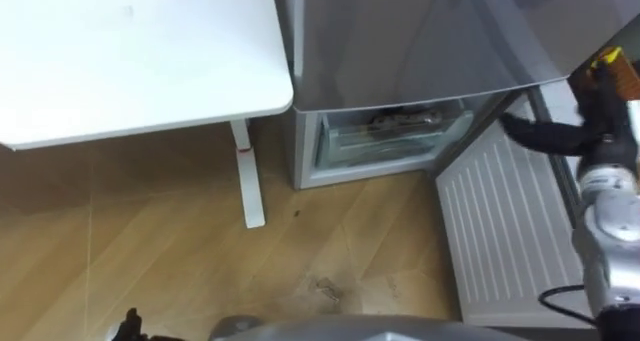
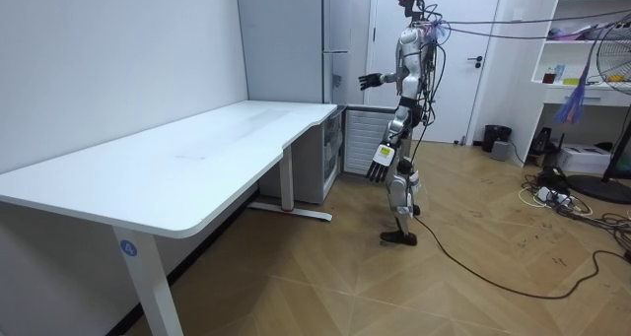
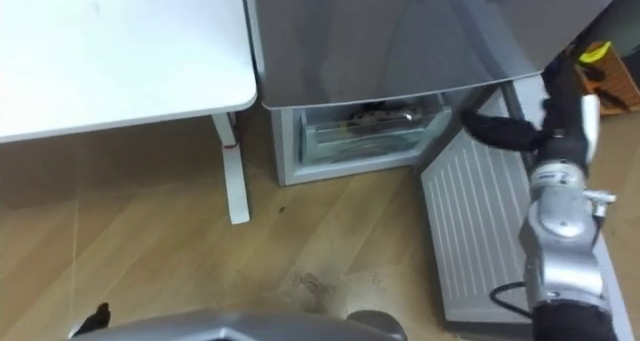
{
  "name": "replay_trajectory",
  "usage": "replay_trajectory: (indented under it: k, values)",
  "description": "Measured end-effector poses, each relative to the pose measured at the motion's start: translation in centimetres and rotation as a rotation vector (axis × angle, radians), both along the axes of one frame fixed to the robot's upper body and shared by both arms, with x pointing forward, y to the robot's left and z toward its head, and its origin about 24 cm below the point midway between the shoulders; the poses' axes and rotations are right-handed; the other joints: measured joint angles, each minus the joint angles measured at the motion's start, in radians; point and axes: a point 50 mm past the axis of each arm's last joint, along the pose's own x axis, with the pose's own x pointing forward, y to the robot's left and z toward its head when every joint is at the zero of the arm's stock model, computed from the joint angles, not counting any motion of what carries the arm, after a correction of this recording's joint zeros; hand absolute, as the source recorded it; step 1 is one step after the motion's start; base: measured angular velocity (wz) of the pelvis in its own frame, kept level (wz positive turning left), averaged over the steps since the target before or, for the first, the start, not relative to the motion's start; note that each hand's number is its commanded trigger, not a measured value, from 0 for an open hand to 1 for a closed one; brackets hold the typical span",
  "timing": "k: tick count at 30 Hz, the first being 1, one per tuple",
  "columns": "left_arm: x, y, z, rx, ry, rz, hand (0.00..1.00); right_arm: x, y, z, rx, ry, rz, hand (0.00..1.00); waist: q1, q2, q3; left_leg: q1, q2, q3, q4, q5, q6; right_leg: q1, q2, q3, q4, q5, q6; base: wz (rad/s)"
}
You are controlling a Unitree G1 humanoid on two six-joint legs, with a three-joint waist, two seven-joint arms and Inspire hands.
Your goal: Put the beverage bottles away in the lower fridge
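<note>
1. Risk, lower door: it stood swung wide open on the robot's right side, ribbed white lining showing. I judged that a step or a dropping arm could knock it, shutting it or upsetting the robot's footing.
2. Risk, reach: the open lower compartment sat down at floor level, while the robot stood upright before it. A deep bend would be called for, and balance could go.
3. Risk, drawer: this clear drawer in the lower compartment looked pushed in. Dark things lay in it, possibly the drinks, though I could not tell. Neither hand carried one.
4. Right hand: it was raised at chest height toward the fridge, fingers spread, holding nothing and apart from the casing.
5. Left hand: it hung beside the thigh, fingers straight and splayed, empty.
6. Fridge: grey, with the upper door shut and overhanging the open compartment from the robot's viewpoint.
7. Table: white, its corner just beside the fridge's left flank and its table leg near the compartment. It narrowed any approach from that side.
8. Shelves: these stood at the room view's right, well apart and no obstacle.
</note>
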Motion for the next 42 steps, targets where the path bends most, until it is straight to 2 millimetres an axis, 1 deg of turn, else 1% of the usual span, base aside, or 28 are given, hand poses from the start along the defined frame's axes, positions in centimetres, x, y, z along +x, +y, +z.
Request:
replay_trajectory:
  k: [1, 3, 4, 6, 7, 9, 13, 14, 16, 17, 18, 19, 21, 26, 28, 30, 31, 32, 33, 34, 36, 39, 42]
  values:
    - [0.0, 0.0, 0.0, 0.001, 0.007, -0.004, 0.00, 0.0, -0.3, 0.2, -0.008, -0.008, -0.018, 0.00, -0.001, -0.003, -0.0011, 0.002, 0.000, 0.000, -0.003, 0.001, 0.000, -0.001, 0.000, 0.001, 0.000, 0.000, 0.000, 0.00]
    - [-0.2, 0.0, 0.0, 0.010, 0.038, -0.028, 0.00, -0.4, -1.5, 0.8, -0.028, -0.034, -0.099, 0.00, -0.013, -0.013, -0.0034, 0.004, -0.001, 0.000, -0.009, 0.004, 0.000, -0.001, 0.000, -0.004, 0.000, 0.000, 0.000, 0.00]
    - [-0.4, 0.0, 0.0, 0.012, 0.045, -0.032, 0.00, -0.5, -1.8, 1.0, -0.032, -0.040, -0.122, 0.00, -0.015, -0.014, -0.0031, 0.006, -0.001, 0.001, -0.009, 0.004, 0.000, -0.001, 0.000, -0.004, 0.000, 0.000, 0.000, -0.04]
    - [-1.4, -0.1, 0.0, 0.012, 0.079, -0.029, 0.00, -1.1, -3.0, 1.4, -0.053, -0.062, -0.214, 0.00, -0.019, -0.015, -0.0029, 0.019, -0.001, 0.007, -0.019, 0.004, 0.000, 0.002, 0.000, -0.008, 0.000, 0.000, 0.000, -0.15]
    - [-1.7, -0.1, 0.0, 0.012, 0.089, -0.026, 0.00, -1.3, -3.3, 1.5, -0.059, -0.067, -0.236, 0.00, -0.020, -0.015, -0.0028, 0.024, -0.001, 0.010, -0.026, 0.004, 0.000, 0.001, 0.001, -0.008, 0.000, 0.000, 0.000, -0.17]
    - [-2.5, 0.1, 0.1, 0.017, 0.116, -0.007, 0.00, -1.9, -4.6, 1.8, -0.072, -0.076, -0.313, 0.00, -0.031, -0.015, -0.0024, 0.028, -0.001, 0.015, -0.028, 0.004, 0.000, 0.000, 0.001, -0.008, 0.000, 0.000, 0.000, -0.10]
    - [-2.6, 0.7, 0.4, 0.034, 0.098, 0.038, 0.00, -3.0, -6.3, 1.5, -0.091, -0.047, -0.403, 0.00, -0.035, -0.015, -0.0022, 0.032, -0.001, 0.017, -0.032, 0.004, 0.000, 0.001, 0.001, -0.007, -0.001, 0.000, -0.001, -0.02]
    - [-2.3, 0.9, 0.5, 0.039, 0.085, 0.046, 0.00, -3.5, -6.8, 1.1, -0.082, -0.028, -0.432, 0.00, -0.036, -0.015, -0.0022, 0.034, -0.001, 0.017, -0.034, 0.004, 0.000, 0.002, 0.001, -0.007, -0.001, 0.000, -0.001, 0.00]
    - [-2.0, 1.1, 0.6, 0.046, 0.069, 0.053, 0.00, -4.0, -7.2, 0.2, -0.059, 0.011, -0.462, 0.00, -0.040, -0.015, -0.0023, 0.035, -0.002, 0.009, -0.036, 0.005, 0.000, 0.004, 0.001, -0.010, -0.001, 0.000, -0.001, 0.03]
    - [-1.9, 1.2, 0.7, 0.048, 0.065, 0.055, 0.00, -4.4, -7.4, -0.5, -0.036, 0.046, -0.480, 0.00, -0.044, -0.015, -0.0022, 0.035, -0.002, -0.002, -0.036, 0.005, 0.000, 0.007, 0.001, -0.016, -0.001, 0.000, -0.001, 0.10]
    - [-2.0, 1.2, 0.7, 0.044, 0.063, 0.063, 0.00, -5.0, -7.6, -1.3, -0.007, 0.080, -0.502, 0.00, -0.046, -0.015, -0.0022, 0.038, -0.002, -0.004, -0.037, 0.006, 0.000, 0.010, 0.001, -0.022, -0.001, 0.000, -0.001, 0.08]
    - [-2.0, 1.2, 0.7, 0.041, 0.063, 0.066, 0.00, -5.3, -7.8, -1.7, 0.007, 0.098, -0.516, 0.00, -0.047, -0.015, -0.0022, 0.039, -0.002, -0.004, -0.039, 0.007, 0.000, 0.011, 0.001, -0.023, -0.001, 0.000, -0.001, 0.05]
    - [-2.3, 1.1, 0.6, 0.023, 0.076, 0.066, 0.00, -6.5, -8.5, -2.7, 0.052, 0.144, -0.571, 0.00, -0.050, -0.014, -0.0018, 0.040, -0.002, -0.010, -0.040, 0.009, -0.001, 0.016, 0.000, -0.038, -0.001, 0.000, -0.001, 0.07]
    - [-3.3, 1.1, 0.7, 0.008, 0.108, 0.070, 0.00, -8.2, -9.4, -3.8, 0.155, 0.156, -0.674, 0.00, -0.058, -0.014, -0.0023, 0.040, -0.002, -0.011, -0.039, 0.009, -0.001, 0.021, 0.000, -0.039, -0.002, 0.000, -0.001, 0.02]
    - [-3.6, 1.2, 0.7, 0.010, 0.114, 0.070, 0.00, -9.1, -9.4, -4.8, 0.199, 0.188, -0.715, 0.00, -0.061, -0.015, -0.0016, 0.040, -0.002, -0.015, -0.039, 0.009, -0.001, 0.024, 0.001, -0.040, -0.003, 0.000, -0.001, 0.07]
    - [-3.9, 1.1, 0.7, 0.009, 0.123, 0.073, 0.00, -10.4, -9.3, -6.2, 0.243, 0.251, -0.761, 0.00, -0.065, -0.017, -0.0010, 0.040, -0.002, -0.018, -0.038, 0.010, -0.002, 0.026, 0.001, -0.040, -0.003, 0.000, -0.001, 0.05]
    - [-4.0, 1.1, 0.7, 0.009, 0.125, 0.073, 0.00, -10.7, -9.3, -6.5, 0.257, 0.258, -0.773, 0.00, -0.066, -0.016, -0.0008, 0.039, -0.002, -0.018, -0.037, 0.010, -0.002, 0.026, 0.001, -0.040, -0.003, 0.000, -0.001, 0.00]
    - [-4.0, 1.1, 0.7, 0.010, 0.126, 0.073, 0.00, -11.2, -9.2, -7.0, 0.280, 0.276, -0.794, 0.00, -0.068, -0.016, -0.0005, 0.037, -0.002, -0.018, -0.036, 0.010, -0.002, 0.026, 0.001, -0.040, -0.003, 0.000, -0.001, 0.00]
    - [-4.0, 1.1, 0.7, 0.011, 0.122, 0.073, 0.00, -11.6, -9.1, -7.5, 0.306, 0.289, -0.815, 0.00, -0.071, -0.009, -0.0004, 0.037, -0.002, -0.018, -0.040, 0.010, -0.002, 0.027, 0.001, -0.040, -0.003, 0.000, -0.001, 0.00]
    - [-3.9, 1.2, 0.7, 0.011, 0.120, 0.073, 0.00, -11.9, -9.0, -7.7, 0.320, 0.298, -0.824, 0.00, -0.071, -0.011, 0.0005, 0.037, -0.002, -0.018, -0.040, 0.010, -0.002, 0.028, 0.001, -0.041, -0.003, 0.000, -0.001, 0.04]
    - [-3.7, 1.2, 0.8, 0.013, 0.110, 0.071, 0.00, -13.2, -8.7, -8.9, 0.383, 0.339, -0.863, 0.00, -0.072, -0.009, 0.0012, 0.039, -0.002, -0.019, -0.040, 0.010, -0.002, 0.031, 0.000, -0.041, -0.003, 0.000, -0.001, 0.02]
    - [-3.6, 1.2, 0.8, 0.014, 0.105, 0.071, 0.00, -14.2, -8.4, -9.7, 0.435, 0.375, -0.890, 0.00, -0.071, 0.000, 0.0023, 0.040, -0.002, -0.019, -0.040, 0.010, -0.002, 0.031, 0.001, -0.040, -0.003, 0.000, -0.001, 0.00]
    - [-3.6, 1.2, 0.8, 0.014, 0.108, 0.070, 0.00, -14.8, -8.8, -9.8, 0.462, 0.384, -0.894, 0.00, -0.074, -0.001, 0.0023, 0.040, -0.002, -0.020, -0.040, 0.011, -0.002, 0.031, 0.001, -0.041, -0.003, 0.000, -0.001, 0.00]
